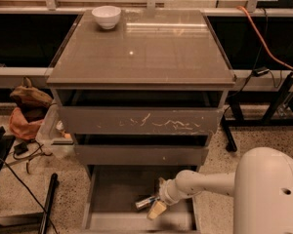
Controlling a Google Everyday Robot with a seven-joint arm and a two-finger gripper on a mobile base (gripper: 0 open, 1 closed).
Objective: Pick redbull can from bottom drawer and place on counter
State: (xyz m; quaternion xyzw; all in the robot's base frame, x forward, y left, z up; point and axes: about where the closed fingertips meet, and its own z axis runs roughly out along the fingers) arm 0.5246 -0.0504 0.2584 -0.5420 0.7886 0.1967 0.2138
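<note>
Silver-and-blue can [144, 202] lies on its side on the floor of the open bottom drawer [112, 199], its right end against the pincer [154, 208]; the pincer is open and does not grip it. Above, the glossy table [151, 52] carries a white bowl [106, 16].

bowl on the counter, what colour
The bowl is plain white, seen in the camera view. The pincer is down in the bottom drawer by the can.
</note>
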